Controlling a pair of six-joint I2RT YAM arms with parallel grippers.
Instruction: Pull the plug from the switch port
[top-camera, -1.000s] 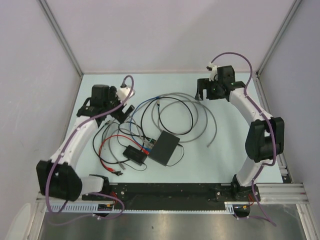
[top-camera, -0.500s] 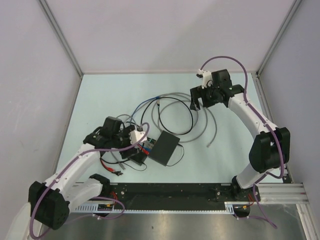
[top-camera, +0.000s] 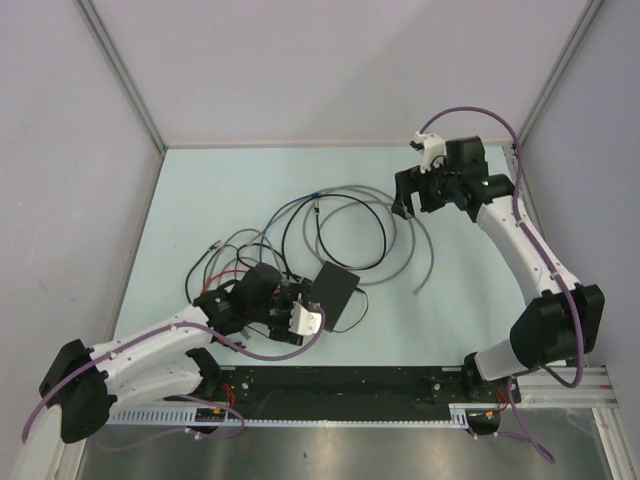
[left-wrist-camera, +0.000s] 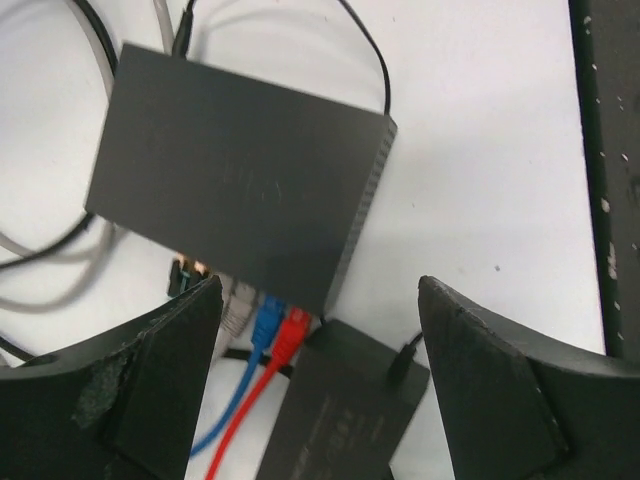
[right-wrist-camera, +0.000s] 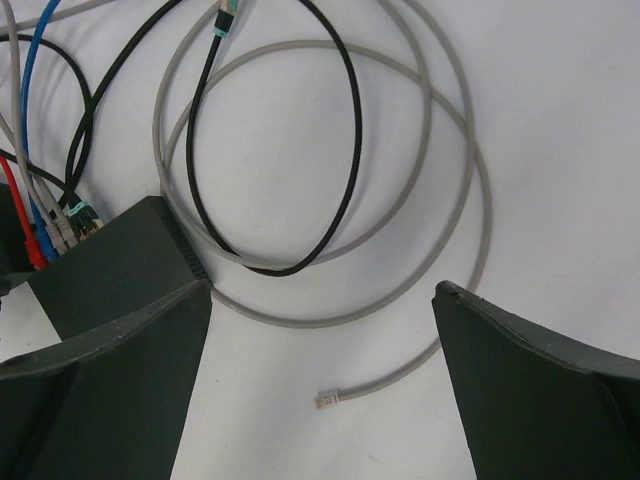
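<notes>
The switch (left-wrist-camera: 240, 180) is a flat dark grey box in the middle of the table (top-camera: 332, 293). Along its port edge sit a grey plug (left-wrist-camera: 237, 306), a blue plug (left-wrist-camera: 268, 322) and a red plug (left-wrist-camera: 292, 331), all seated in the ports. My left gripper (left-wrist-camera: 320, 290) is open and hovers just above that edge (top-camera: 296, 298), holding nothing. My right gripper (right-wrist-camera: 322, 290) is open and empty at the back right (top-camera: 408, 198), over the cable loops. In the right wrist view the switch (right-wrist-camera: 120, 265) and its plugs (right-wrist-camera: 60, 232) show at the left.
A smaller black box (left-wrist-camera: 345, 410) with thin wires lies against the switch's port corner, under my left gripper. Loops of grey and black cable (right-wrist-camera: 340, 170) spread behind the switch. A loose grey cable end (right-wrist-camera: 326, 400) lies on the table. The black front rail (top-camera: 340, 385) borders the near edge.
My left arm has swung from the back left down to the switch's port edge, and its jaws have narrowed slightly. The right gripper shifted left, then back right.
</notes>
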